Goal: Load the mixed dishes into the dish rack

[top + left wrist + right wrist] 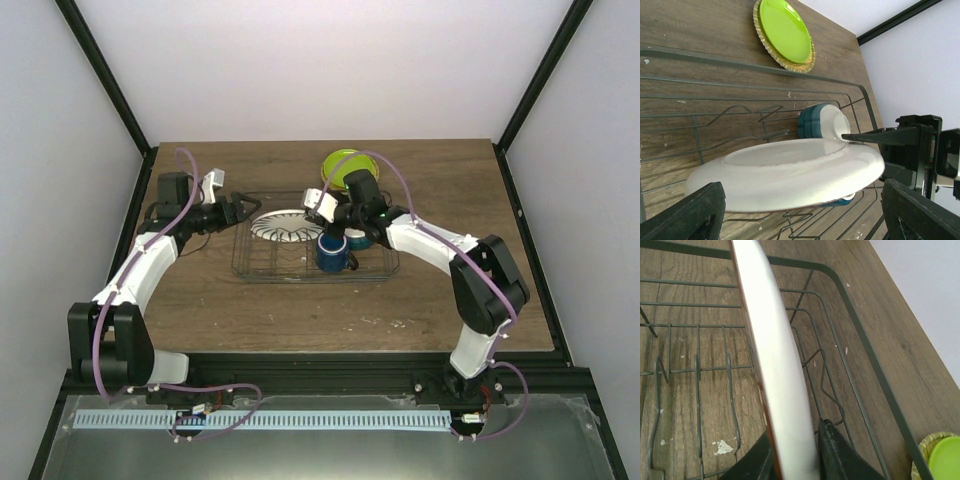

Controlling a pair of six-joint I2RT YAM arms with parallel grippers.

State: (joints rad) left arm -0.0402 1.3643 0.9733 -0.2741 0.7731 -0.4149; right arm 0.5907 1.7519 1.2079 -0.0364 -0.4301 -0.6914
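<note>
The white plate (288,226) with black stripes hangs tilted over the dish rack (240,272). My right gripper (322,208) is shut on its right rim. In the right wrist view the rim (775,360) runs edge-on between the two fingers of that gripper (792,455). My left gripper (243,210) stands open at the rack's left end, and the plate's underside (790,172) fills the space ahead of it (800,210). The dark blue mug (333,255) stands in the rack. The cream bowl (822,122) with its blue base sits in the rack. The lime-green plate (345,165) lies on the table behind the rack.
The rack's wire prongs (697,375) stand under the plate. Its far rim (865,355) runs beside the green plate (945,460). A black frame post (520,100) and white walls border the wooden table (450,180).
</note>
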